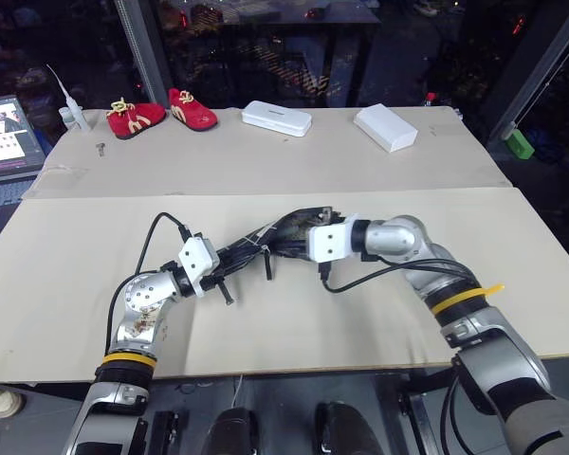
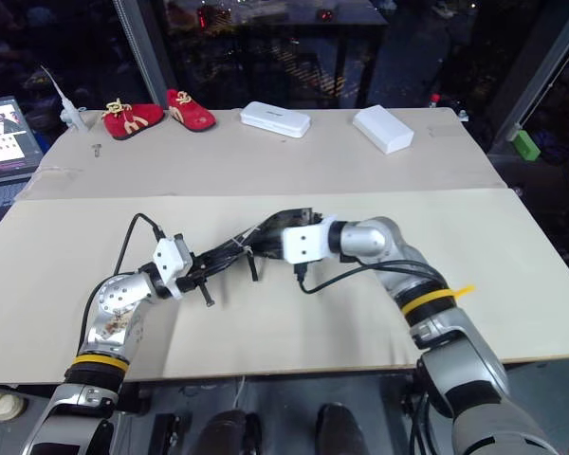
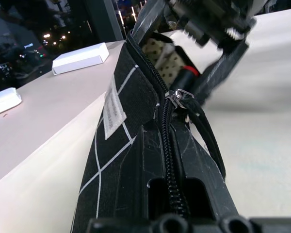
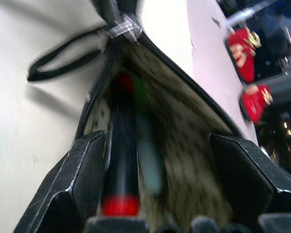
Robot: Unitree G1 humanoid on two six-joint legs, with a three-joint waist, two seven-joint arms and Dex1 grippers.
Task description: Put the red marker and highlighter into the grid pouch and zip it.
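Holding black grid-lined fabric pouch [image 3: 131,111], unzipped, above the beige counter [image 1: 379,313].
Contents: red-capped black marker [image 4: 120,160], pale green highlighter [image 4: 149,160]. Left claw [image 3: 167,194] clamps pouch end; right claw [image 4: 150,170] wide. Zipping outstanding.

Grid pouch [image 3: 117,127] – black fabric, thin white grid lines, small white label on side – sitting edge-up over tan table, mid-front, zipper edge facing upward. Zipper closed along near stretch, slider and black pull strap [image 3: 207,138] sitting partway; far end gaping open, showing pale dotted lining. Red marker [image 4: 120,160] lying lengthwise inside, dark body, red ends. Highlighter [image 4: 148,155], pale green, lying just beside it inside pouch.
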